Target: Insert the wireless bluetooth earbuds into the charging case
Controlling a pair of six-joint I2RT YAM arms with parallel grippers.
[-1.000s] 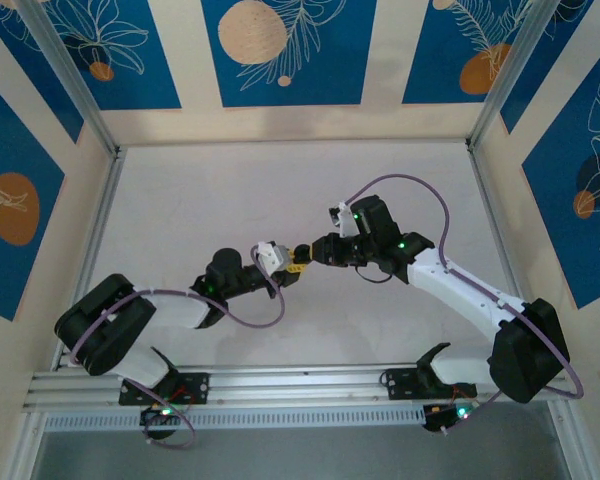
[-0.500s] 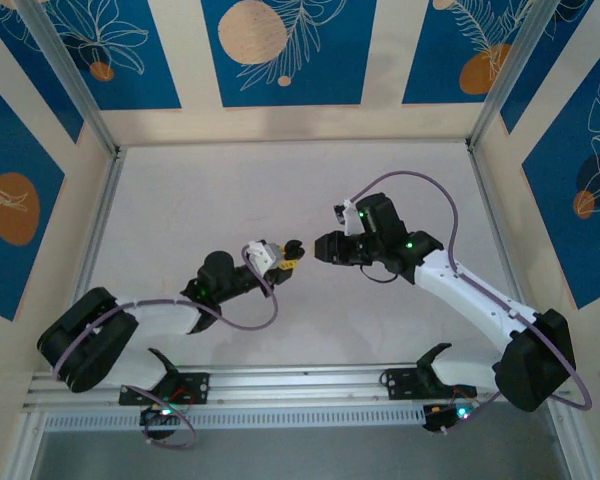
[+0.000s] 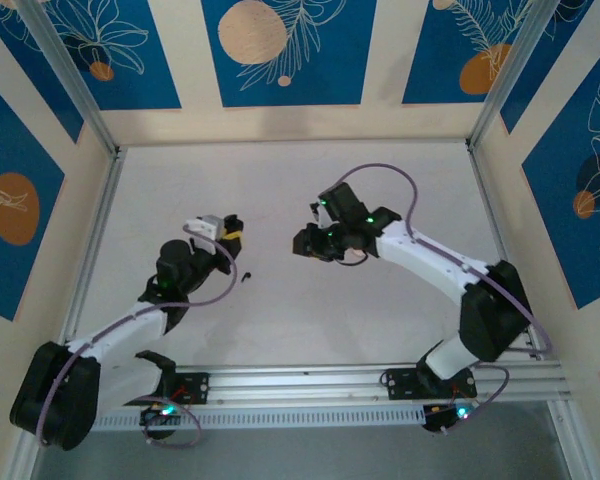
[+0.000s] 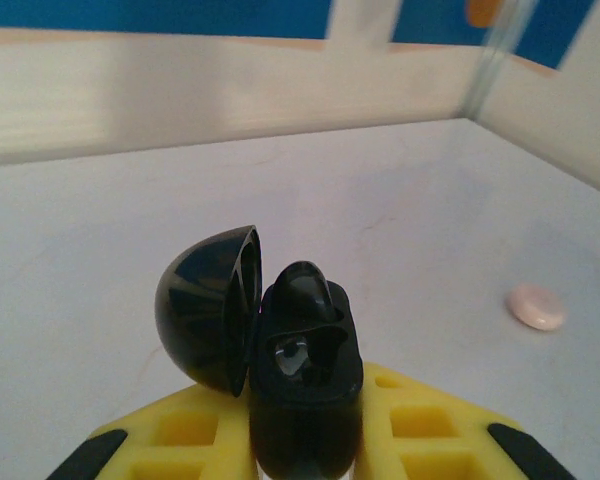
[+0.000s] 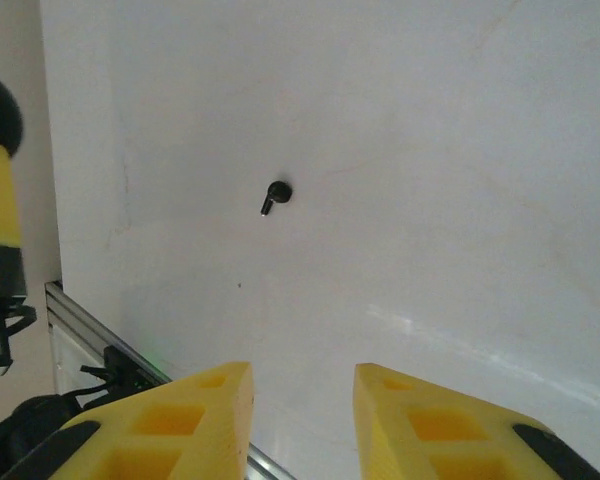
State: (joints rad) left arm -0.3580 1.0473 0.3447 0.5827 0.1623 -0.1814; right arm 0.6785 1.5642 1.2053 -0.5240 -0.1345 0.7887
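White worktop [image 3: 310, 330] carries the black earbud [image 5: 276, 194], loose at 5 o'clock from the left gripper [image 3: 230, 232], which clamps the open charging case [image 4: 305, 370]. The right gripper [image 5: 300, 420] stands open, empty. A pink piece [image 4: 535, 306] is maybe a bud.

Seeing glossy black on the charging case [image 4: 302, 400], yellow on the fingers [image 4: 420, 425] at 6 o'clock, black on the earbud [image 5: 276, 194], white tabletop [image 5: 430, 150], blue walls [image 3: 330, 75] with white leaf lines.

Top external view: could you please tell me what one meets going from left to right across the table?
left hand gripping the open charging case → black earbud lying loose → right hand, open and empty
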